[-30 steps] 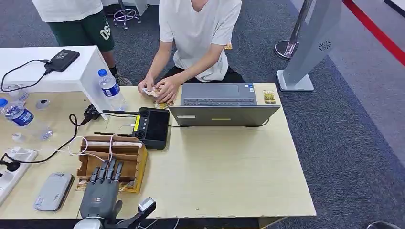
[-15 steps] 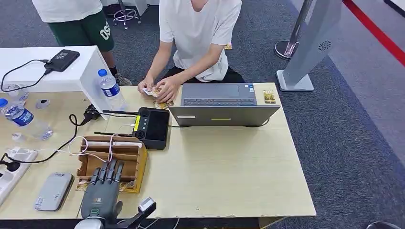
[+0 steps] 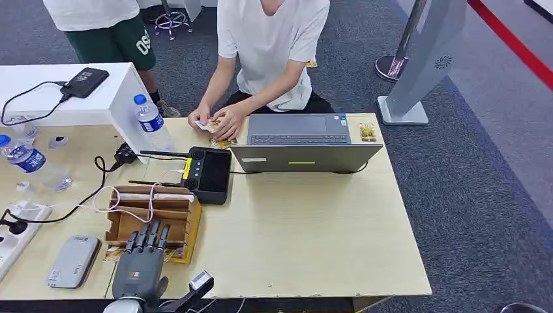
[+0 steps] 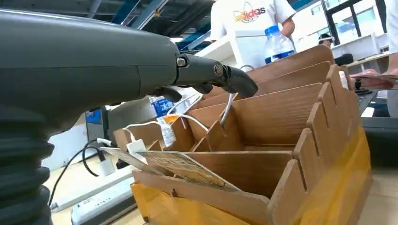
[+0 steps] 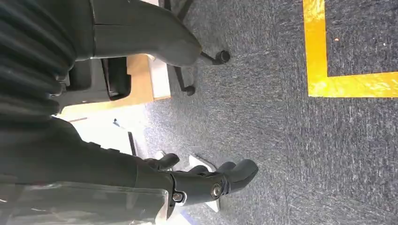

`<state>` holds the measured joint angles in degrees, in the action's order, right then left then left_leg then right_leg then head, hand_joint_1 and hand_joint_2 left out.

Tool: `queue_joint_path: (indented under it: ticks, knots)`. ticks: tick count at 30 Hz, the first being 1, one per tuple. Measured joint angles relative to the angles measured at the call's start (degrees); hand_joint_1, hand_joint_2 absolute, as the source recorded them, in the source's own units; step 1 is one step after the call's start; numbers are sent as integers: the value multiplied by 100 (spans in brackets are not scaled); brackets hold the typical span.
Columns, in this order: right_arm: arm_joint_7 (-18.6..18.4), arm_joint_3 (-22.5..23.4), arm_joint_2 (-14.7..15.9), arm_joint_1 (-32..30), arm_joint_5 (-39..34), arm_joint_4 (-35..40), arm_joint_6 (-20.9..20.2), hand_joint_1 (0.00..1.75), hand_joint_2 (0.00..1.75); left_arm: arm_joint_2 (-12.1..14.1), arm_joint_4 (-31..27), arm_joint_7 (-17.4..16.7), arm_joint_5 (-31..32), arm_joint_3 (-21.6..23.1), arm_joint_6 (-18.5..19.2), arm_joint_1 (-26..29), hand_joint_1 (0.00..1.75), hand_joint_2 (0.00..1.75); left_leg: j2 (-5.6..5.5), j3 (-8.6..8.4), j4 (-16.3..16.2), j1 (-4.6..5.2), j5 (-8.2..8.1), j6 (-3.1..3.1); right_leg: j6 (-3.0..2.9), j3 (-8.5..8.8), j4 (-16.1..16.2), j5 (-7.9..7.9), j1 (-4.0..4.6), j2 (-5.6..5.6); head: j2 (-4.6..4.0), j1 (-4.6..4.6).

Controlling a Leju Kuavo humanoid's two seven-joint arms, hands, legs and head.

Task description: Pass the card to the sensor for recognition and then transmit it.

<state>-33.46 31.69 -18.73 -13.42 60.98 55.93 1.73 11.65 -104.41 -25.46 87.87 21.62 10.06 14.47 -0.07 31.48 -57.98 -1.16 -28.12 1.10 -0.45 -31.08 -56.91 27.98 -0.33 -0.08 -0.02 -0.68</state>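
My left hand hovers at the table's near edge, its fingers stretched out flat above the nearest slots of a wooden card holder. It holds nothing. A printed card leans in the closest slot of the wooden card holder, below my fingers. A black device with a yellow strip lies just beyond the holder. My right hand hangs beside the body over the carpet, with its fingers loosely bent and nothing in them.
A person sits at the far edge and handles cards beside an open laptop. Water bottles, cables, a power strip and a grey device crowd the left side. A second person stands at the back left.
My left hand has sunk very slightly. The person's hands keep shuffling cards in the same spot.
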Motion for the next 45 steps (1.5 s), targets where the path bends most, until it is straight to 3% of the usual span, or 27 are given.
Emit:
queue_joint_path:
  ticks: [34, 35, 36, 45]
  knots:
    - [-2, -4, -2, -2, -26, 17, 7, 0, 175, -142, 114, 94, 0, -182, -18, 47, 0, 175, 0, 0, 0, 0, 0, 0, 0, 0, 0, 0, 0, 0, 0, -2]
    - [-2, -4, -2, -2, -28, 17, 7, 0, 175, -144, 114, 94, 0, -184, -18, 47, 58, 175, 0, 0, 0, 0, 0, 0, 0, 0, 0, 0, 0, 0, 0, 0]
    - [-2, -4, -2, -2, -29, 17, 7, 0, 175, -146, 114, 96, 0, -186, -18, 47, 175, 175, 0, 0, 0, 0, 0, 0, 0, 0, 0, 0, 0, 0, 0, -2]
    - [-2, -2, -2, -2, -26, 17, 4, 0, 175, -199, 116, 276, 0, -321, -72, 73, 175, 175, 0, 0, 0, 0, 0, 0, 0, 2, 0, 0, 0, 0, 0, -2]
